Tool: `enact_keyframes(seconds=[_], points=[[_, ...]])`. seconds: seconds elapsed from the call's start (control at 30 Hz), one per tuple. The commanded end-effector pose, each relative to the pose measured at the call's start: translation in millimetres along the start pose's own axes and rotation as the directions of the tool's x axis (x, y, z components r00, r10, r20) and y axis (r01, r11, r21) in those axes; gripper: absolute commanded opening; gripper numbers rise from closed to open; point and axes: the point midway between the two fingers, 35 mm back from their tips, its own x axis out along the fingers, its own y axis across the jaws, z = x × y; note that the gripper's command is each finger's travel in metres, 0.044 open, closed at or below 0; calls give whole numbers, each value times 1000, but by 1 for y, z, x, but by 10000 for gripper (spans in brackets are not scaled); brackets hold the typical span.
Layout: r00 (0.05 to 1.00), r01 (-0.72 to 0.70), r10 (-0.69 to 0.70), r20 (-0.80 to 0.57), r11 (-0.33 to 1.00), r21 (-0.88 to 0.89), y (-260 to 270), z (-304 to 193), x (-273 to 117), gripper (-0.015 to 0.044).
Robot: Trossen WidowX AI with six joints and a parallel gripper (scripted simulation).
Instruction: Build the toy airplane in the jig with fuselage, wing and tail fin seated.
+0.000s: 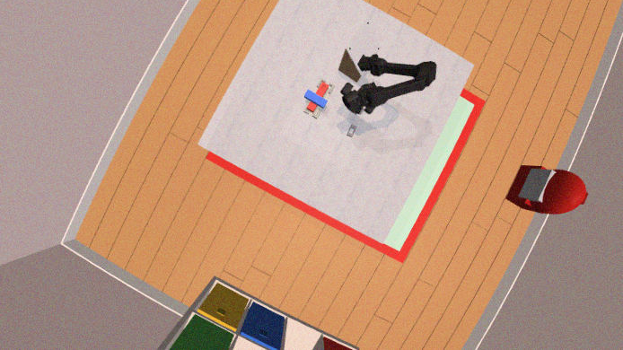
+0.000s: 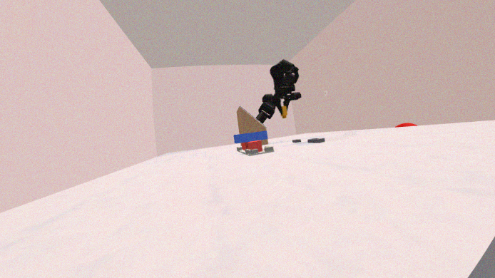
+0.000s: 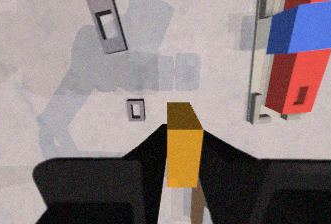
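Observation:
The red fuselage (image 1: 323,88) (image 2: 257,145) (image 3: 308,70) lies in the grey cradle (image 2: 269,149) (image 3: 255,107) and looks level. The blue wing (image 1: 315,99) (image 2: 250,137) (image 3: 316,27) lies across its top; its tab is hidden. An empty socket shows near the fuselage's end in the wrist view. My gripper (image 2: 284,107) (image 3: 178,129) is shut on the orange tail fin (image 2: 284,113) (image 3: 182,160), held upright above the table, to the side of the cradle. In the top view the arm hides the fin.
A small grey holder (image 2: 296,140) (image 3: 129,110) and a larger one (image 1: 351,130) (image 2: 316,140) (image 3: 117,46) lie on the table, both with empty openings. A tall brown slanted panel (image 1: 348,66) (image 2: 249,123) stands near the cradle, between it and the arm's base.

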Motion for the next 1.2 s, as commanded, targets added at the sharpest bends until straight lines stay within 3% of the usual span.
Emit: enact_keyframes(seconds=[0.0,1.17], points=[[1000,8,-8,4,1000,-13,-11,6,0,0],[1000,11,-11,0,998,-58,-124,19,22,0]])
